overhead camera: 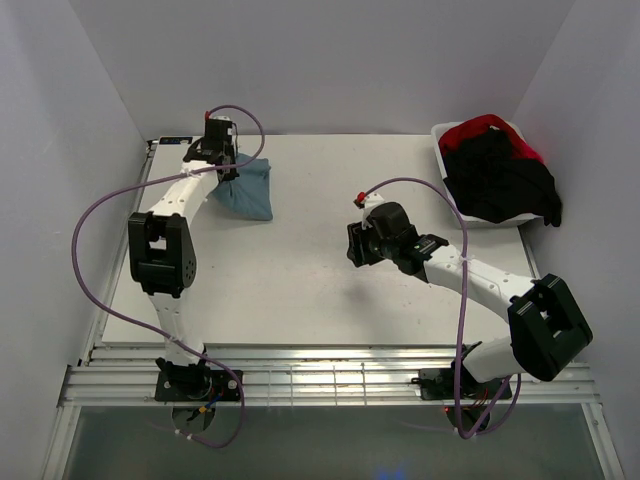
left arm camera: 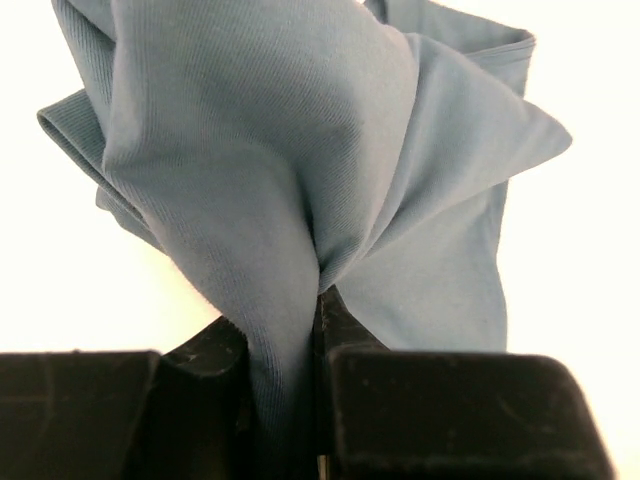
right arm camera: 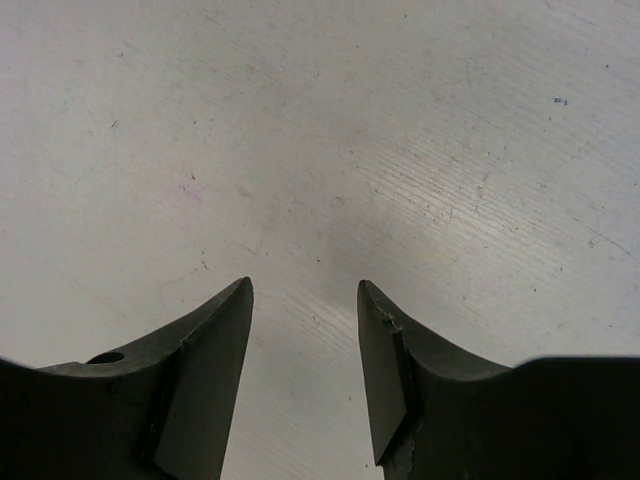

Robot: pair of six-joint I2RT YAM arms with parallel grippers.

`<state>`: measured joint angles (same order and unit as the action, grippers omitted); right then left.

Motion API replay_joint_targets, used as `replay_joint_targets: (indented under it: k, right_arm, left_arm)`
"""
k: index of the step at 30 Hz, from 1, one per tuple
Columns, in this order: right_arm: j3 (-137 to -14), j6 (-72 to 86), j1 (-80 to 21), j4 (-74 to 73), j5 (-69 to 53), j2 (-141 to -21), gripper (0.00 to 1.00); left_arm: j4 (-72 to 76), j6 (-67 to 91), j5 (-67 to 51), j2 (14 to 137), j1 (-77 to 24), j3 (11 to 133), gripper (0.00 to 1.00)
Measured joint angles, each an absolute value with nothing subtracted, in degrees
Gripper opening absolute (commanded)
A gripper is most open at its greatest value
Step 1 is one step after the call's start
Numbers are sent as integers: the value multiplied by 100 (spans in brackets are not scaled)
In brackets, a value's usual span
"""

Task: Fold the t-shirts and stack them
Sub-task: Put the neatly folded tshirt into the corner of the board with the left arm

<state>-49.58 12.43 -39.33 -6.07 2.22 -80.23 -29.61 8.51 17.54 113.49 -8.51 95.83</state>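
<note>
1 teal shirt (overhead camera: 248, 190) pinched in left gripper (left arm camera: 285, 330) near far-left corner of table (overhead camera: 300, 280); right gripper (right arm camera: 305, 300) spread over mid-table; black shirt (overhead camera: 495, 180), red shirt (overhead camera: 480, 128) heaped in tub (overhead camera: 441, 133).

Teal tee (left arm camera: 300, 150): soft matt cloth, fine ribbed knit. Table (right arm camera: 320, 130): matt, pale, finely scratched. Right gripper (right arm camera: 305, 310) fingers (right arm camera: 210, 380): matt black, scuffed. Tub (overhead camera: 441, 140), upper right: smooth white plastic.

The pale table (overhead camera: 300, 285) carries a bunched blue t-shirt (overhead camera: 250, 192) far left and a white tub (overhead camera: 443, 140) far right.
</note>
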Motion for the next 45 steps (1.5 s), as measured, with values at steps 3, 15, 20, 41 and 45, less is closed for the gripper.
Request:
replay_joint_targets:
  k: [3,15,20,41,45]
  right_arm:
    - [-4958,1234,-3933,-572,154,-8023,52]
    - [-4958,1214,-3933,-567,108,-8023,52]
    - [-4958,1214,-3933,-563,108,-8077,52]
    - [-4958,1160,-3933,-611,108,-8176,53]
    - [-4958,1155,-3933,-613,106,-8187,55]
  left_arm:
    - [-3015,650,1769,11489,-666,9891,0]
    - [-3358,176,1358,12652,257,10779,0]
    - [-3518,16,1295,12995,530,11218,0]
    - [-3863,-198,1726,13762,1243,11878,8]
    - [-3857,-200,1914,13847,1243,12127,64]
